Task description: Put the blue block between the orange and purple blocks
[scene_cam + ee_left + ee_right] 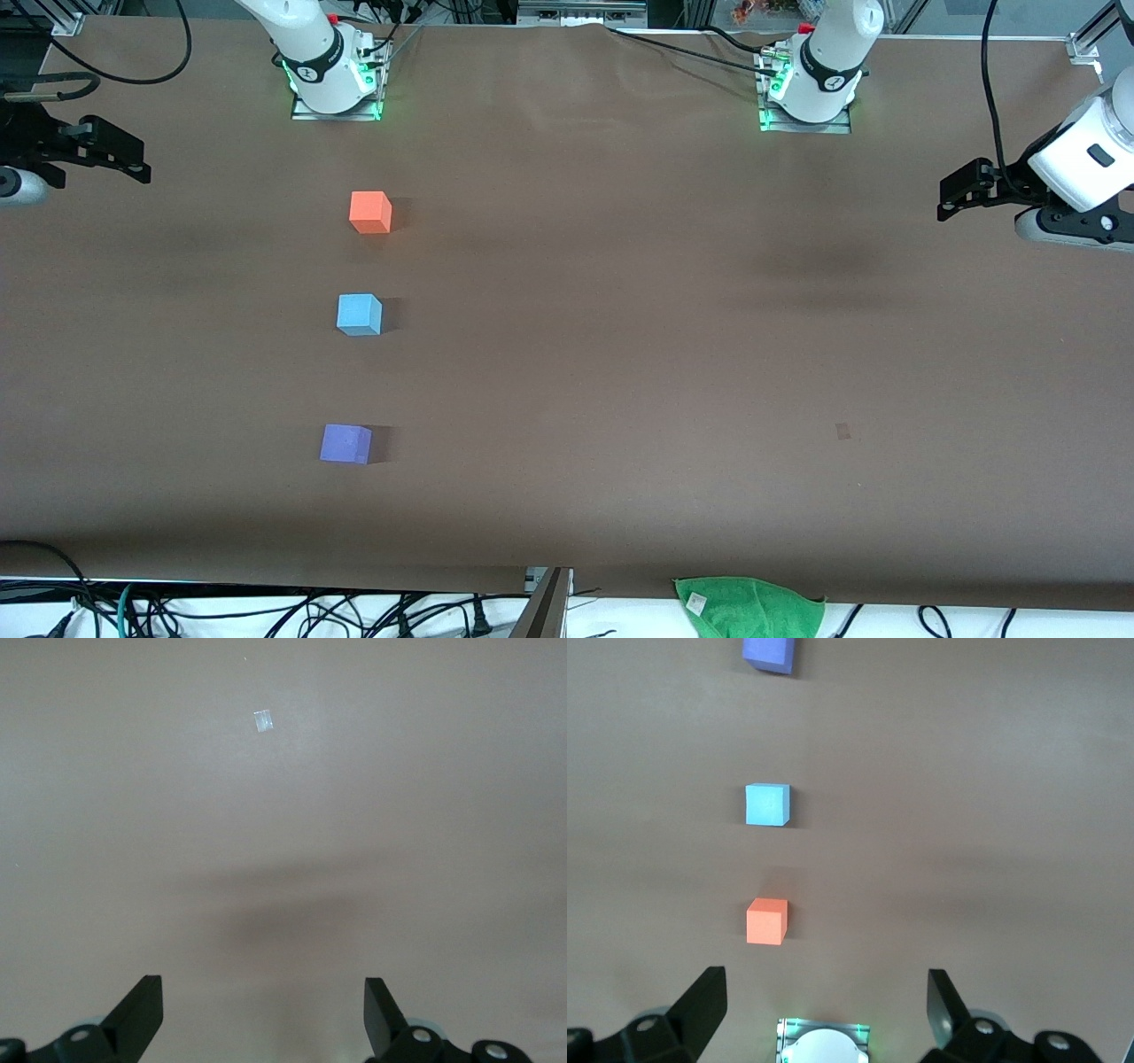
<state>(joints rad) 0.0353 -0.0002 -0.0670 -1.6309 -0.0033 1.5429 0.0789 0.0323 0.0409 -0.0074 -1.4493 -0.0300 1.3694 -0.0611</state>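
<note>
Brown cloth covers the whole table, with cables along its edges and a green rag at the near edge. Starting at the right arm's end: the right gripper hangs over that edge of the table, its fingers spread wide and holding nothing. Next comes a column of three cubes, all well apart: the orange block farthest from the front camera, the blue block in the middle, the purple block nearest. By the look of it the blue one already sits between the other two, roughly in line. It is a cube, with no long axis to favour. The right arm is clearly the closer one should any adjustment be wanted. At the other end, the left gripper waits over the table's edge, fingers likewise spread and empty.

The right wrist view shows the three cubes in a row; the left wrist view shows only bare cloth and a small pale scrap.
</note>
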